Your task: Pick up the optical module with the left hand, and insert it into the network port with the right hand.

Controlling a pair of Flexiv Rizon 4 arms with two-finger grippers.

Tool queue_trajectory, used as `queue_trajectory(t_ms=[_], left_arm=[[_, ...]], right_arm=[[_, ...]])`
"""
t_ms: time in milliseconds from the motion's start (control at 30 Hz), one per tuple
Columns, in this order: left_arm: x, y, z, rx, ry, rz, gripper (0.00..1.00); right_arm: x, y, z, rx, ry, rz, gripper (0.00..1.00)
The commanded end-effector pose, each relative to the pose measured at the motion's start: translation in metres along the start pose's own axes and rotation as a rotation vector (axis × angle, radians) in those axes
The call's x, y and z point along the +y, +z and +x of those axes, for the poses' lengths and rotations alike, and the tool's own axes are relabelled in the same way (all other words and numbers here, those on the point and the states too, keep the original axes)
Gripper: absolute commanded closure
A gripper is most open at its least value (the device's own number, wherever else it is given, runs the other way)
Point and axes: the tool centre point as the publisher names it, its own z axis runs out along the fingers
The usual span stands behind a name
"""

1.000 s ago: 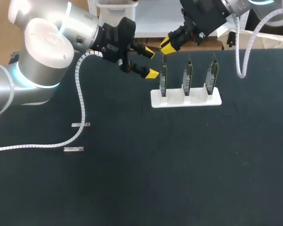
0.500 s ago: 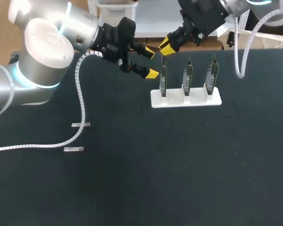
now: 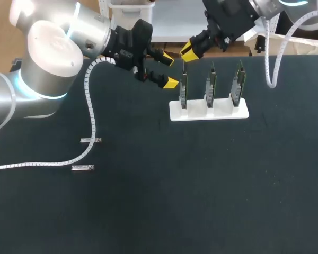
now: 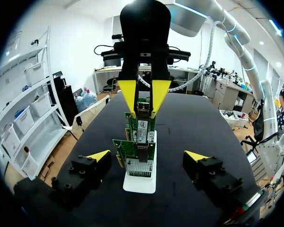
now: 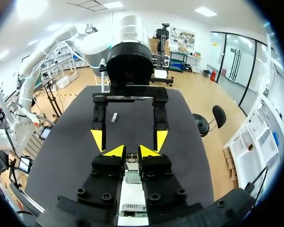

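Metal module (image 5: pixel 131 160): small silvery block, pinched at the top of the left-end card (image 3: pixel 184 90), near the far edge of the table (image 3: pixel 201 185).
Handling, judged: light and stiff. The smooth shell is likely slippery, so grip the two flat sides, clear of the end that enters the port. Card and port look fragile, so push straight along the card's line without twisting.
Spare pieces: two small metal bars (image 3: pixel 90 140) lie flat towards the left edge, well apart from the stand. Probably more modules, but too small to be sure.
Left arm: comes in from the left edge, forearm roughly level, wrist pointing along the row of cards.
Left gripper (image 3: pixel 169 70): jaws wide, nothing in them. Its tips sit just beside the left-end card, one to each side of its line, not touching.
Stand (image 3: pixel 238 112): white base by the far edge, three green cards upright in a row.
Right arm: drops in from the far right corner, wrist tilted down over the left-end card.
Right gripper (image 3: pixel 187 52): jaws narrow, both tips against the module from two sides, holding it at the card's top.
Seating: cannot tell whether the module is fully in the port.
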Motion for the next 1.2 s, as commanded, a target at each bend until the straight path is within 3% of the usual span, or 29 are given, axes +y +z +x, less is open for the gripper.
queue_trajectory(t_ms=[33, 1200], left_arm=[[0.0015, 0.0007, -0.0011, 0.006, -0.002, 0.002, 0.0], [0.0015, 0.0007, -0.0011, 0.006, -0.002, 0.002, 0.0]], right_arm=[[0.0021, 0.0007, -0.0001, -0.001, -0.001, 0.002, 1.0], [0.0074, 0.0012, 0.0007, 0.006, 0.001, 0.012, 1.0]])
